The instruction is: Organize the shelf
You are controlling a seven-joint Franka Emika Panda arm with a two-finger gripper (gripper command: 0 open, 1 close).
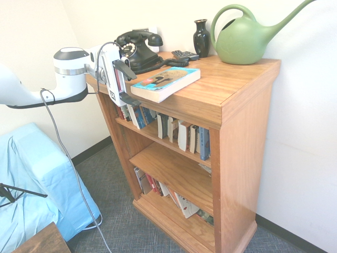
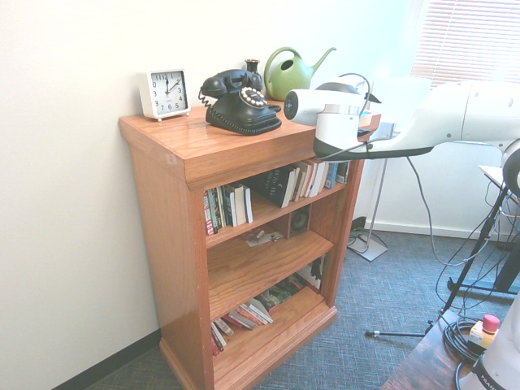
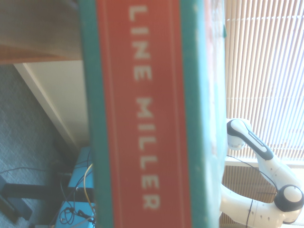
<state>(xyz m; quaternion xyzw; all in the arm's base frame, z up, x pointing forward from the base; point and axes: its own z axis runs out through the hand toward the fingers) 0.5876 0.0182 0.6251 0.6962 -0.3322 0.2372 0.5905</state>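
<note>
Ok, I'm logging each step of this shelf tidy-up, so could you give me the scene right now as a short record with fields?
Shelf: orange-brown oak bookcase, three tiers
On top: teal paperback book lying flat at front edge, black rotary telephone, green plastic watering can, dark vase, white square clock
Tiers: upper holds upright books, middle mostly empty, bottom leaning or toppled ones
Hand: open, level, at the book's spine
Held: nothing

Shelf [image 1: 237,89]: orange-brown wood, smooth, satin sheen. Telephone [image 1: 138,48]: glossy black. Vase [image 1: 201,37]: glossy dark glaze. Watering can [image 1: 245,39]: matt green plastic. Book [image 1: 166,83]: paper, smooth cover. Floor [image 1: 124,226]: rough grey carpet.
</note>
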